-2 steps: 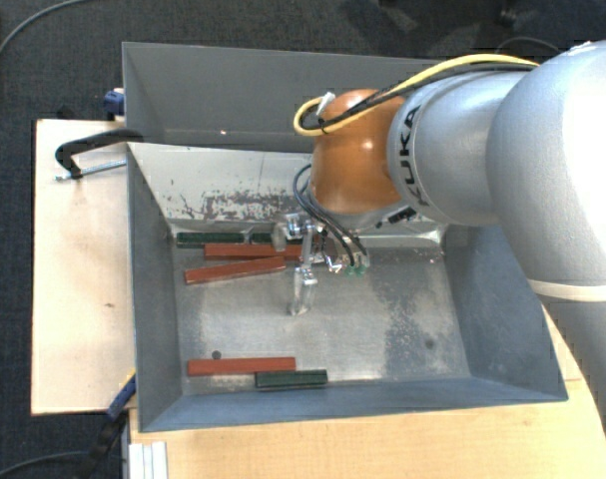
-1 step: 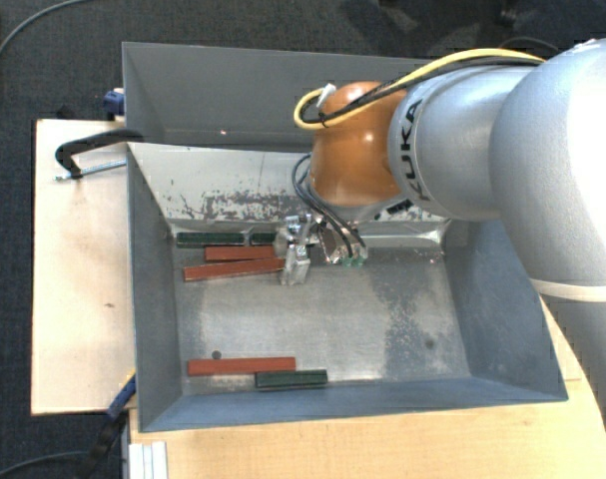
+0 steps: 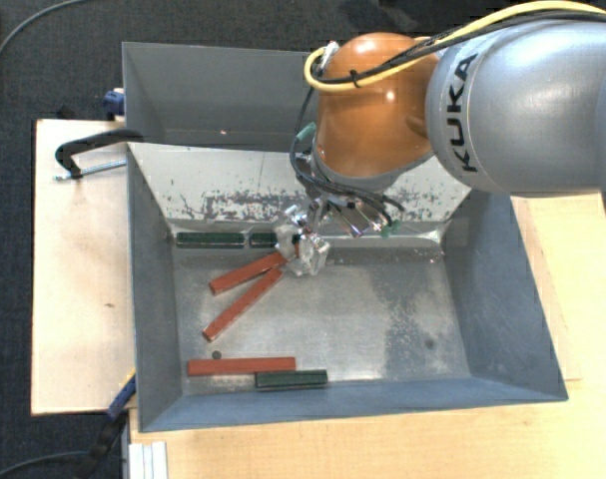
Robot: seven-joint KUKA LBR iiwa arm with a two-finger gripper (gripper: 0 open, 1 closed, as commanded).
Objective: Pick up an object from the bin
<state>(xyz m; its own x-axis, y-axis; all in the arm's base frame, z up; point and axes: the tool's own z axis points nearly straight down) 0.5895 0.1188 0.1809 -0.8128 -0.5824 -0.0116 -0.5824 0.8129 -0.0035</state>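
A grey metal bin (image 3: 502, 297) is seen from above, with a silver jointed arm (image 3: 542, 98) reaching in from the right; a rounded orange cover (image 3: 372, 108) is fitted at the wrist, and a yellow cable (image 3: 502, 18) is looped over it.

The gripper (image 3: 301, 248) is lowered to the bin floor near the back wall, left of the middle; whether it is open or closed cannot be told, and no thing can be made out as gripped.

Two flat red-brown bars lie just left of the gripper, spread like a narrow V that closes towards it. The upper red-brown bar (image 3: 245, 274) is tilted slightly, and its right end is met by the gripper; the lower red-brown bar (image 3: 241, 305) is slanted more steeply down to the left, with its upper end just below the gripper; whether that end is touched cannot be told.

Along the foot of the back wall a long dark green bar (image 3: 210, 239) is laid flat, with a short dark green bar (image 3: 263, 239) end to end at its right, just beside the gripper.

Near the front wall, well apart from the gripper, a front red-brown bar (image 3: 241, 366) is laid level; a front dark green bar (image 3: 291, 377) lies just beside it, lower and to the right.
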